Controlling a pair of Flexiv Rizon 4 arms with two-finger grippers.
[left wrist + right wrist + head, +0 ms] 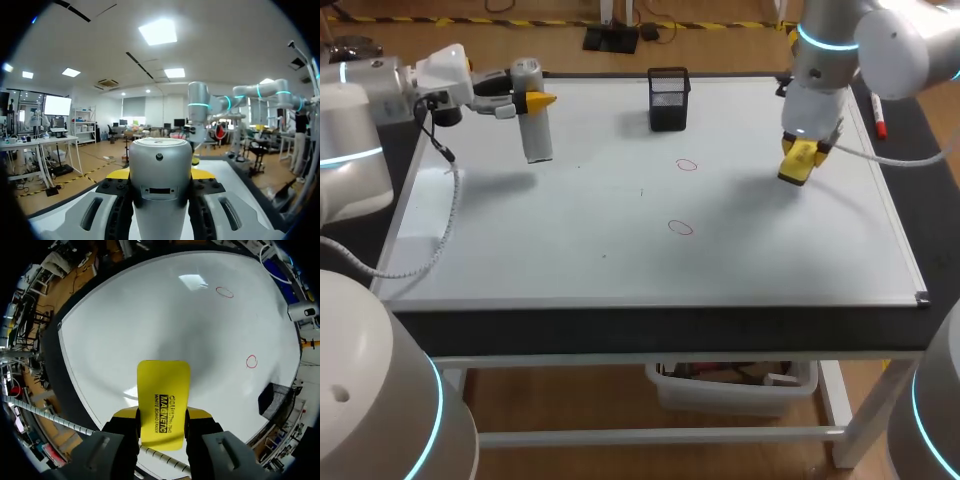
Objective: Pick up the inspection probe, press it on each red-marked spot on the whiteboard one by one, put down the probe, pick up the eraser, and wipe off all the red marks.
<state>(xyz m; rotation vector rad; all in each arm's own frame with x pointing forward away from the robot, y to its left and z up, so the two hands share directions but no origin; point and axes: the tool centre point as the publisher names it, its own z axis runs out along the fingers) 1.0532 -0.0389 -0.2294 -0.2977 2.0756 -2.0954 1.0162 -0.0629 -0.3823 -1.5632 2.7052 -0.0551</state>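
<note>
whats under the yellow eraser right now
The eraser, held in the right gripper, hangs over bare whiteboard; both red circles lie off to the side, uncovered. Its wiping face is hidden.

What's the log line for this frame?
left gripper: shut on probe, over far-left of whiteboard | right gripper: shut on eraser, over board's right side | far red mark, near red mark: both unwiped

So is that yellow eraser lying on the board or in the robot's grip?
In its grip: the right gripper clamps the eraser from both sides, above the whiteboard.
</note>
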